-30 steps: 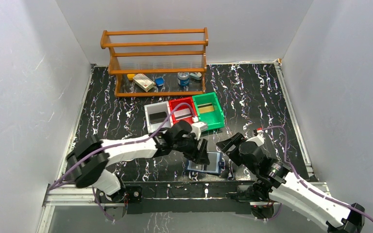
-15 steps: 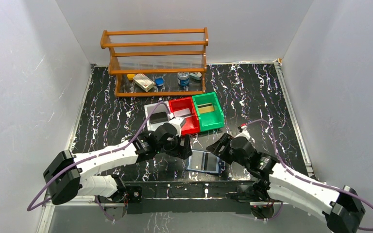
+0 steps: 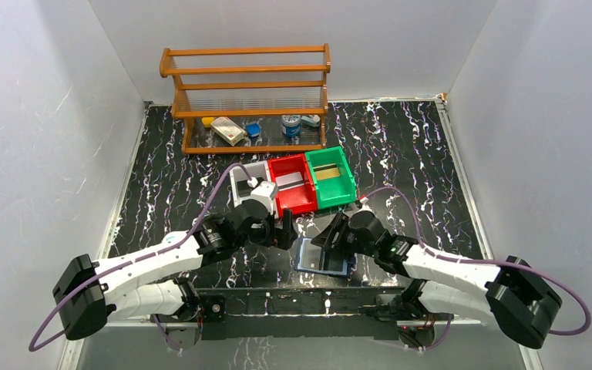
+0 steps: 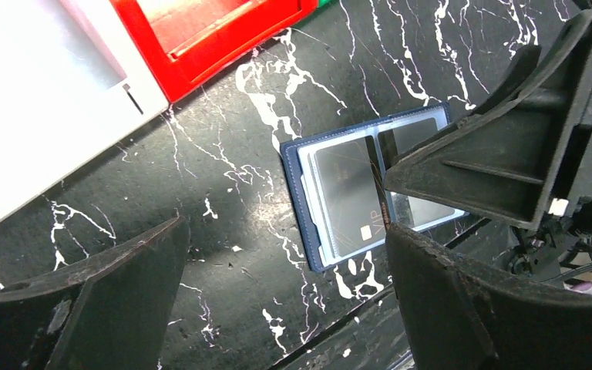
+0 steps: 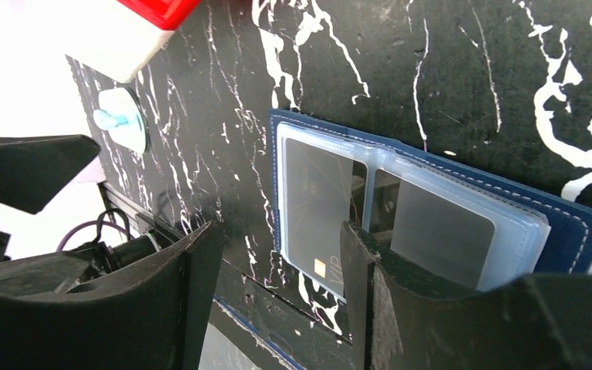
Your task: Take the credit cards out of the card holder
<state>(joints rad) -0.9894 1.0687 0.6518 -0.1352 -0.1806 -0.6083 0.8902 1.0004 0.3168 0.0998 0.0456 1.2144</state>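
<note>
Left gripper (image 3: 284,230) is spread wide with nothing in it, hovering over bare table (image 3: 401,154) just left of the card holder (image 3: 324,257). Right gripper (image 3: 330,237) is also spread and carrying nothing, low over the holder. In the right wrist view one finger (image 5: 162,301) sits off the holder's left edge and the other (image 5: 370,293) is over its middle fold; can't tell if either touches. Holder lies flat and unfolded near the front table edge, clear sleeves up. A dark card (image 5: 316,200) marked VIP sits inside the left sleeve. The white bin (image 3: 248,185), red bin (image 3: 291,183) and green bin (image 3: 331,176) stand in a row just beyond it.
</note>
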